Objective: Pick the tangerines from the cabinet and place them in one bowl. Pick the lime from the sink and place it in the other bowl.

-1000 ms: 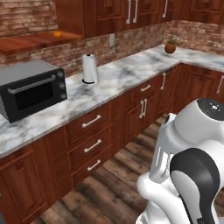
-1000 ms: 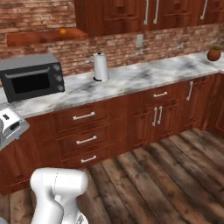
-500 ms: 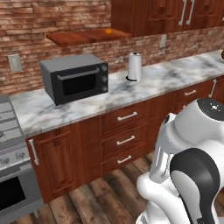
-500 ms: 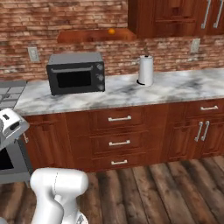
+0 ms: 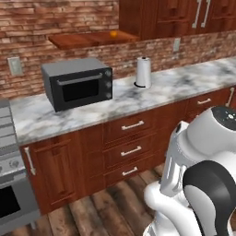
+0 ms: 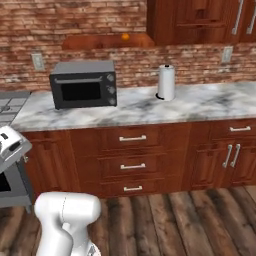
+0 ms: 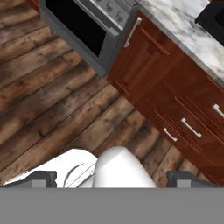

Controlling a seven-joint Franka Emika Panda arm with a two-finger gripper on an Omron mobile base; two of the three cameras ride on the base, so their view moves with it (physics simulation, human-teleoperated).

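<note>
Where the brick wall met the wood: the cabinet (image 5: 92, 39) hung as a reddish-brown open shelf above the counter, left of the tall closed cupboards (image 5: 175, 16).
Tangerines: one orange fruit, a tangerine (image 5: 113, 33), sat on that shelf near its right end, also seen at (image 6: 125, 36); a second one could not be made out.
Microwave: a dark grey microwave (image 5: 78, 83) stood on the marble counter (image 5: 184, 83) below the shelf's left part, door shut.
Paper roll: a white paper towel roll (image 5: 144, 72) stood upright on the counter, right of the microwave and apart from it, below and to the right of the tangerine.
Drawers: three stacked drawers (image 6: 132, 162) with metal handles sat under the counter between the two.
Stove: a steel stove (image 5: 11, 193) with a dark oven window stood at the left end of the counter.
Gripper: the gripper (image 7: 111, 178) pointed down at the plank floor (image 7: 48, 109) beside the stove, its two dark tips set wide apart at the bottom of the hand view, released, with nothing between them.
Arm: the white arm (image 5: 203, 179) was folded low in front of the drawers.
</note>
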